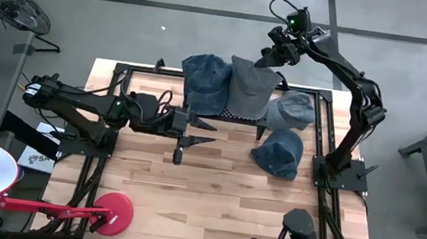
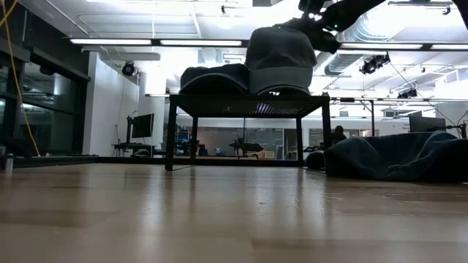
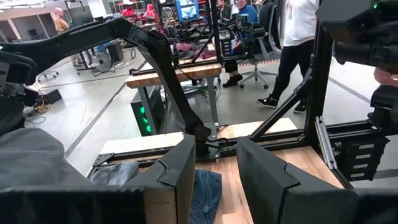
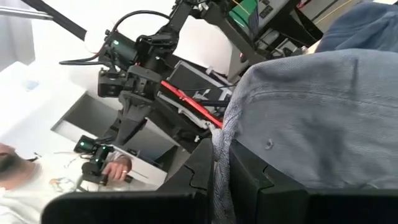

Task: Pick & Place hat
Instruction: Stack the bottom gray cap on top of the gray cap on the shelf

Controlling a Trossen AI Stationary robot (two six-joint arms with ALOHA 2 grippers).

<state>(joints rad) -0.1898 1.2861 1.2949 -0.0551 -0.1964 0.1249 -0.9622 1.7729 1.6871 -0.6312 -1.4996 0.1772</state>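
Wood-plank table (image 1: 213,193), soft grey denim hat (image 1: 252,87) pinched.

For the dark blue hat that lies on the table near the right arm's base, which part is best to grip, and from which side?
Probably the soft edge of the dark blue hat on its side facing the table's middle, approached from above. It lies flat and slumped on the wooden table, so a fold of cloth should pinch easily. That side is open; the right arm's base stands close on the other.
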